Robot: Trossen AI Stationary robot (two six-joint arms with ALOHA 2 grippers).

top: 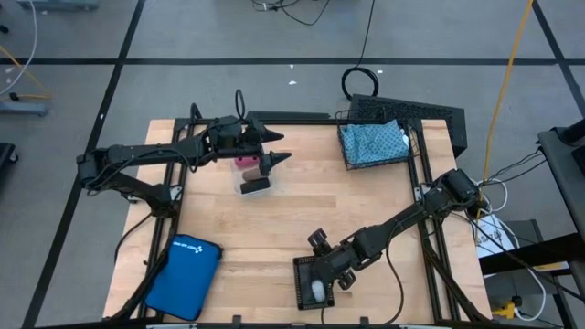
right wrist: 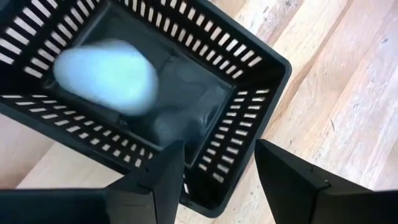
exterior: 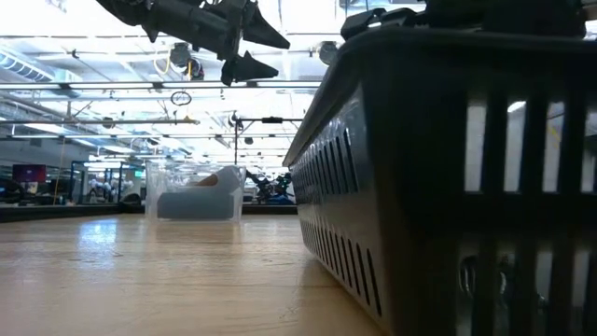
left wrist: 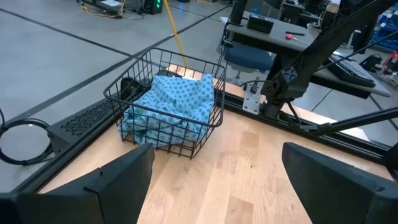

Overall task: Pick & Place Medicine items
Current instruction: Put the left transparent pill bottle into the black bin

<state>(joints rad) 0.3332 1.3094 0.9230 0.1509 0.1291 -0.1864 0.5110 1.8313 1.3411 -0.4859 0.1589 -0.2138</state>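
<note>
A black slotted basket (top: 313, 281) stands near the table's front edge. A white rounded item (right wrist: 106, 78) shows blurred inside it. My right gripper (right wrist: 214, 162) hovers open just above the basket's rim, with nothing between its fingers. Near the middle of the table, my left gripper (top: 279, 148) hangs open in the air, pointing toward the table's right. Beside it in a clear container lie a pink block (top: 245, 163) and a dark oblong item (top: 254, 185). A teal patterned cloth (left wrist: 171, 102) lies in a wire basket (top: 375, 144) at the far right.
A bright blue flat zip case (top: 187, 274) lies at the near left corner. In the low view the black basket (exterior: 448, 168) fills the right half, with a clear container (exterior: 196, 191) farther back. Bare wood lies between the two baskets.
</note>
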